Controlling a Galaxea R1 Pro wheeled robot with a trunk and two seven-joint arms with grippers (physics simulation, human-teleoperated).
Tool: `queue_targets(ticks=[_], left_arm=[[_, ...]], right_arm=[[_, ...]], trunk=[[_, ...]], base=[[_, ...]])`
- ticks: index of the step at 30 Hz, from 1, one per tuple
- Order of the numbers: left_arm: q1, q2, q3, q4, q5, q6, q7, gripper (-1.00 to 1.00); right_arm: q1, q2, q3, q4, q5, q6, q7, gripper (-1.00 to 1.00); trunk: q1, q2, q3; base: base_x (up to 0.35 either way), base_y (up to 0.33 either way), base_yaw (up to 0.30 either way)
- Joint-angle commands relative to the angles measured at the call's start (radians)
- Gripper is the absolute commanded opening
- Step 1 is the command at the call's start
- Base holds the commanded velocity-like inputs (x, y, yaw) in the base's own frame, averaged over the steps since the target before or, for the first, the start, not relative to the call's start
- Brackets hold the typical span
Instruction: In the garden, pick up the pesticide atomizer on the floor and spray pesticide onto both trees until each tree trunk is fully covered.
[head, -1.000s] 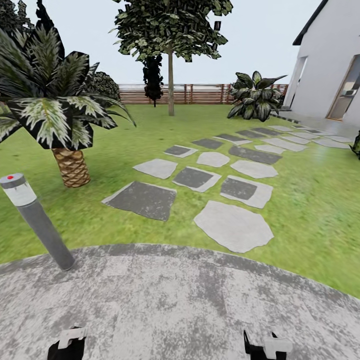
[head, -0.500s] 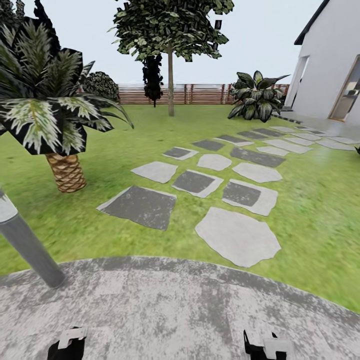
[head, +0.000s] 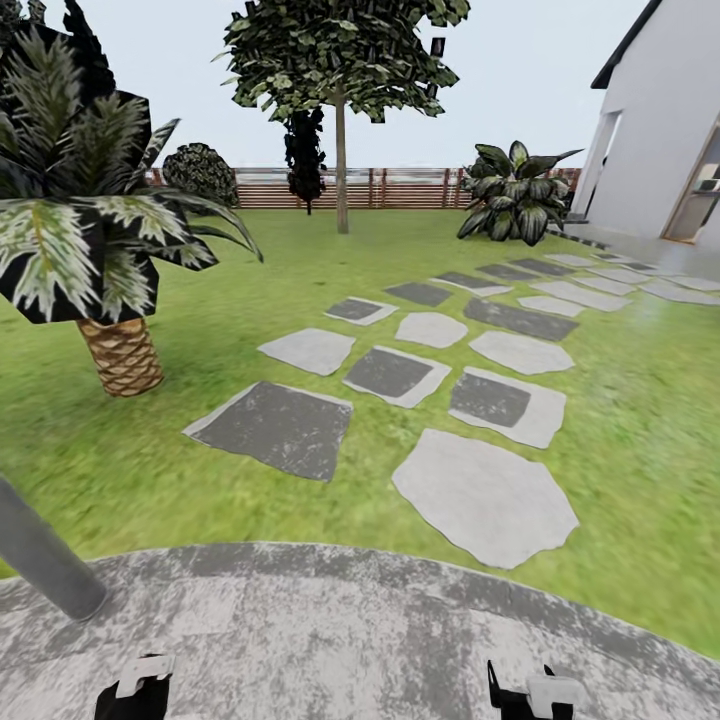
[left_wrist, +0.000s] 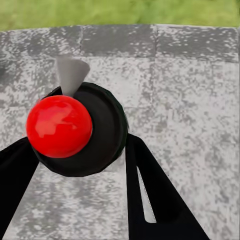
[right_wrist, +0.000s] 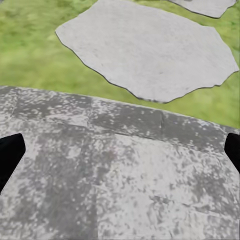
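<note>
The pesticide atomizer (left_wrist: 75, 127) sits gripped in the left tool (left_wrist: 75, 165) above the paving (head: 400, 640); the right tool (right_wrist: 120, 150) hangs open, empty. 1 tree (head: 341, 170) stands far off, unsprayed.

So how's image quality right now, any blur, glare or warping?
Head view: wide-angle bend, bollard leaning, lawn smeared at the edges, flat light without cast shadows. Left wrist view: soft highlight on the atomizer's red top. Right wrist view: grass slightly soft.
</note>
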Motion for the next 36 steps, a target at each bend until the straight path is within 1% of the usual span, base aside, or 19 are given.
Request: queue_targets(ticks=[1, 36], left_arm=[[-0.001, -0.001, 0.009, 0.001, -0.007, -0.003, -0.006, -1.0], [-0.001, -0.001, 0.009, 0.001, -0.006, -0.003, -0.006, -1.0]], right_arm=[[-0.001, 0.0, 0.001, 0.001, 0.001, -0.003, -0.003, 1.0], [-0.001, -0.001, 0.001, 0.001, 0.001, -0.003, -0.003, 1.0]], trunk=[[0.0, 0.0, -0.001], [0.0, 0.0, -0.001]], base=[[0.34, 0.0, 0.0], [0.34, 0.0, 0.0]])
